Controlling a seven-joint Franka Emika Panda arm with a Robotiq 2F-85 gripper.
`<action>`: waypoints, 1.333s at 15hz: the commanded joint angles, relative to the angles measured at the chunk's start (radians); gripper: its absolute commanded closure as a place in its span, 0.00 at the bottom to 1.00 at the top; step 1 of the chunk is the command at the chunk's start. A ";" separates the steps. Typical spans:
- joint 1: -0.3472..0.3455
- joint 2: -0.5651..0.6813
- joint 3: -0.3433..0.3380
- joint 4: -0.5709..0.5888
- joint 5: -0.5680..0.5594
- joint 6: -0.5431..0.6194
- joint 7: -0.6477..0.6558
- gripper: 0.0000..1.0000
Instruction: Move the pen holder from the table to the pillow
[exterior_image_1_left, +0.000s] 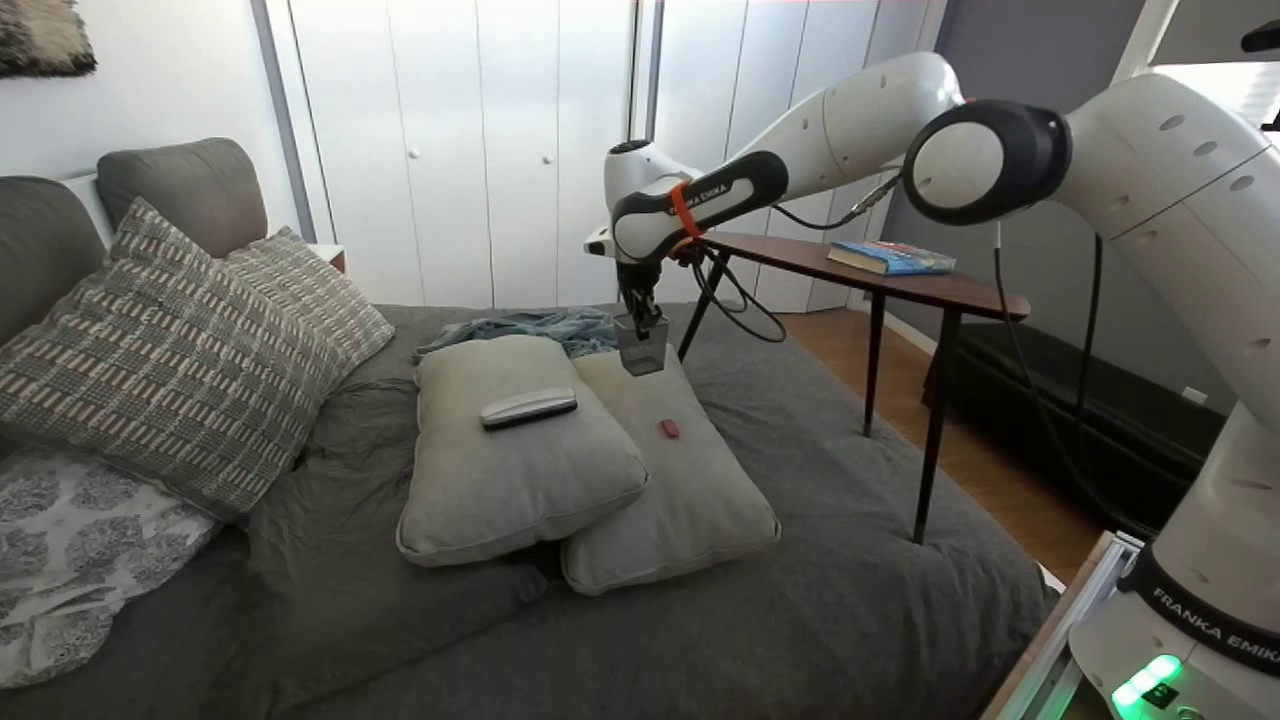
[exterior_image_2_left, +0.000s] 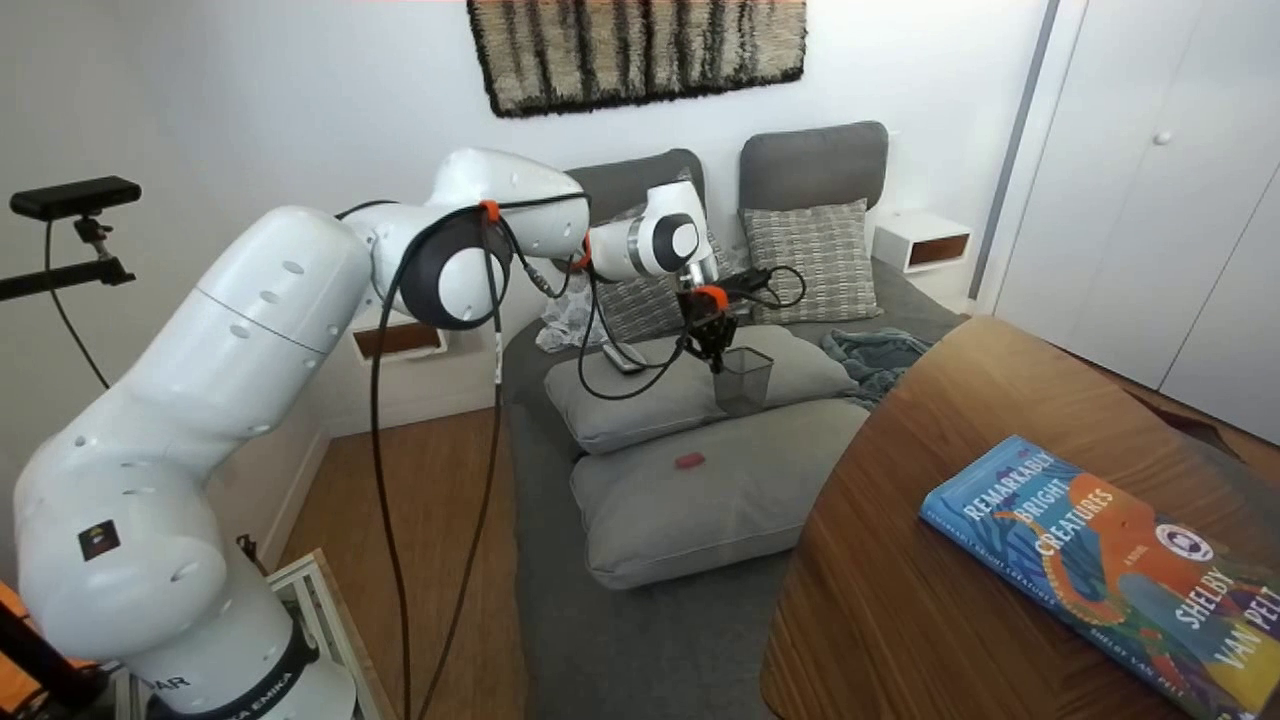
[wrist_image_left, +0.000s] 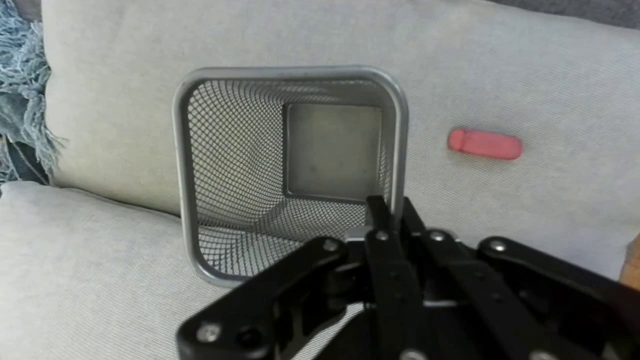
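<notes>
Wrist view: found gripper (wrist_image_left: 395, 212) with jaws drawn almost together, pinching one side of the rim of the pen holder (wrist_image_left: 292, 165). Located pen holder away from the table (exterior_image_2_left: 890, 540), above the lower pillow (exterior_image_1_left: 680, 510) and close to the edge of the upper pillow (exterior_image_1_left: 520, 460). Rated liable to tip if let go astride the step between the pillows, or through uneven sinking; liable also to swing, for want of a second grip point. Advised watch on the small red object (wrist_image_left: 485, 144), likely to tilt the base if caught beneath. Could not confirm contact between base and pillow: see-through mesh against pillows of like tone in both exterior views. Noted one rim corner hidden behind gripper in wrist view. Could not identify white-and-dark oblong (exterior_image_1_left: 528, 408) on upper pillow.
</notes>
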 joint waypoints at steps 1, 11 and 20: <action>0.039 0.156 -0.005 0.225 0.000 -0.052 0.038 0.98; 0.101 0.316 -0.010 0.404 0.019 -0.218 0.147 0.98; 0.075 0.214 0.026 0.414 0.029 -0.170 0.126 0.26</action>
